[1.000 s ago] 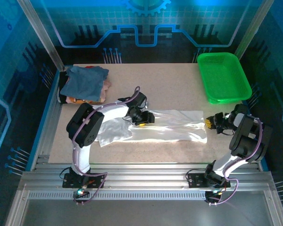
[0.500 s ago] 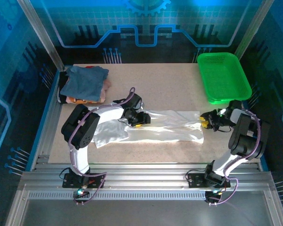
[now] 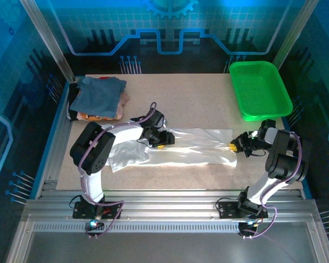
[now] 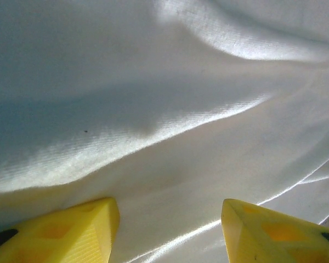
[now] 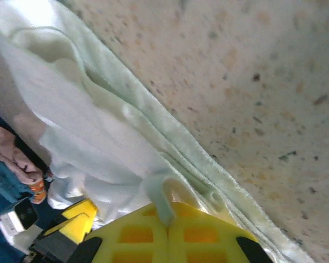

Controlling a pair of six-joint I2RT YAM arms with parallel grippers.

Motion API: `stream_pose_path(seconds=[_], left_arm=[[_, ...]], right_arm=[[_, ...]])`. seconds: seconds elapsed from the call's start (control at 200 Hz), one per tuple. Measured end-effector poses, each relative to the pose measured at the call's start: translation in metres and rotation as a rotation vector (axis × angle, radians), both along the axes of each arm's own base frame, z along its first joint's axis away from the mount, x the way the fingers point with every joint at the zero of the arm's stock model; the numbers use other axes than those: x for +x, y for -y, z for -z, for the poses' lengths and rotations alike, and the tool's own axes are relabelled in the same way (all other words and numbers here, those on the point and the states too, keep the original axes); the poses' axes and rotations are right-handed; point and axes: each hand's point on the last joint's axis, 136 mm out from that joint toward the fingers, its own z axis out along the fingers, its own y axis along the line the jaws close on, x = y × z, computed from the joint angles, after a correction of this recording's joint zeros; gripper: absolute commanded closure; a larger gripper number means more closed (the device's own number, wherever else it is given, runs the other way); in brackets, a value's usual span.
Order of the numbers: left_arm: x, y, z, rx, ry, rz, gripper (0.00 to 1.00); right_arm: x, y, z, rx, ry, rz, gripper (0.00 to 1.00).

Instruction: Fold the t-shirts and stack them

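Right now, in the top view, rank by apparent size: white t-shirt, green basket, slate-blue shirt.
1. white t-shirt, narrowly, spread flat
2. green basket, close behind
3. slate-blue shirt, clearly smallest

One white t-shirt [image 3: 197, 147], folded shirts [image 3: 101, 96] maybe three in pile, one green basket [image 3: 261, 90]

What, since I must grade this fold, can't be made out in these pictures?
- Top view: the left arm covers part of the white t-shirt; its left end's lie is unclear.
- Top view: the slate-blue shirt hides how many lie beneath.
- Left wrist view: the open left gripper is cut by the bottom edge; contact with cloth unclear.
- Right wrist view: the right gripper, shut on the hem, is cut off below.
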Motion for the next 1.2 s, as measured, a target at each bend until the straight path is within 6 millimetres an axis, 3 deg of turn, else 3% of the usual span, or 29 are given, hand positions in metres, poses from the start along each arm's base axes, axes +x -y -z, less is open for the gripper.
stream_pose_path(seconds=[0.255, 0.485, 0.73, 0.83, 0.92, 1.046, 1.201], left_arm=[[-0.002, -0.002, 0.001, -0.007, 0.012, -0.002, 0.46], [-0.002, -0.003, 0.001, -0.007, 0.013, -0.002, 0.46], [-0.002, -0.003, 0.002, -0.007, 0.013, -0.002, 0.46], [-0.002, -0.004, 0.002, -0.009, 0.015, -0.003, 0.46], [-0.002, -0.004, 0.002, -0.010, 0.016, -0.003, 0.46], [-0.002, -0.004, 0.002, -0.012, 0.014, -0.003, 0.46], [-0.002, -0.003, 0.001, -0.016, 0.015, -0.002, 0.46]], right_arm=[[0.013, 0.017, -0.021, -0.196, 0.051, -0.148, 1.00], [0.015, -0.001, -0.024, -0.378, 0.093, -0.349, 1.00], [0.027, -0.007, -0.062, -0.492, 0.272, -0.414, 1.00], [0.018, -0.009, -0.056, -0.491, 0.265, -0.429, 1.00], [-0.005, -0.012, -0.034, -0.468, 0.201, -0.444, 1.00], [-0.041, -0.015, -0.006, -0.438, 0.075, -0.446, 0.88], [-0.057, -0.007, 0.003, -0.437, -0.016, -0.386, 0.56]])
